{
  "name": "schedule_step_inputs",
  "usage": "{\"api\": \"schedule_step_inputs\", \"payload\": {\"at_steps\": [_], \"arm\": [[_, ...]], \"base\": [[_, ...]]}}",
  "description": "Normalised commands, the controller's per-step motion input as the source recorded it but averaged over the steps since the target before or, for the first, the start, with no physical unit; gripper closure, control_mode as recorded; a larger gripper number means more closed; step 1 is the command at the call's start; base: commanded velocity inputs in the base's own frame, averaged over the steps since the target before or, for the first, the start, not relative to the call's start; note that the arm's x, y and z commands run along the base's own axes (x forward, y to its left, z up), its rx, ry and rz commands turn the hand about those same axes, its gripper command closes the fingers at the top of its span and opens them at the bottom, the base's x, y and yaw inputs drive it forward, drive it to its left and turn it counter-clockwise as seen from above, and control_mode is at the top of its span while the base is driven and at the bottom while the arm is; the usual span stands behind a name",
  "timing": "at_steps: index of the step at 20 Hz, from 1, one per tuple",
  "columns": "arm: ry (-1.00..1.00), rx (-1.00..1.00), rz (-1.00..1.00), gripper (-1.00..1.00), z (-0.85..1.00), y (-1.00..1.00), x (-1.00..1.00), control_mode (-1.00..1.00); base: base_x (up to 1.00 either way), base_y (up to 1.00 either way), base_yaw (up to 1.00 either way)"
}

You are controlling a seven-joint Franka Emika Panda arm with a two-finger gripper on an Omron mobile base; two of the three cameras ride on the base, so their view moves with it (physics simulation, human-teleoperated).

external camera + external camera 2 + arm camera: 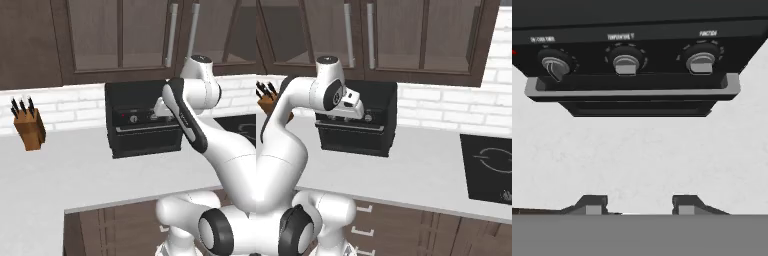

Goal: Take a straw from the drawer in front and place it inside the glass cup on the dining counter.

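The jaws stand apart with nothing between them, hovering over the white surface [75,170] just before the black toaster oven [632,60], which sits at the surface's back edge. A knife block [30,127] stands toward its left end, a cooktop [491,167] toward its right. Dark drawer fronts [406,227] run below the front edge, shut.

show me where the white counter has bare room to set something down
The widest bare stretch of the white counter lies between the knife block and the toaster oven, running to the front edge. Another free patch sits between the toaster oven and the cooktop. Crowded directly before the oven's knobs, where the gripper hovers, jaws apart.
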Motion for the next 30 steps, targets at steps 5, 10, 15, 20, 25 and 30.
{"api": "schedule_step_inputs", "payload": {"at_steps": [5,10,15,20,25,30], "arm": [[0.00,0.00,0.00,-1.00,0.00,0.00,0.00,1.00],[0.00,0.00,0.00,-1.00,0.00,0.00,0.00,1.00],[0.00,0.00,0.00,-1.00,0.00,0.00,0.00,1.00],[0.00,0.00,0.00,-1.00,0.00,0.00,0.00,1.00],[0.00,0.00,0.00,-1.00,0.00,0.00,0.00,1.00],[0.00,0.00,0.00,-1.00,0.00,0.00,0.00,1.00]], "base": [[-0.35,0.01,0.00],[-0.96,-0.08,0.00],[-0.14,-0.61,0.19],[0.07,-0.82,0.57],[0.00,-0.70,0.65],[0.00,-0.83,0.60]]}}
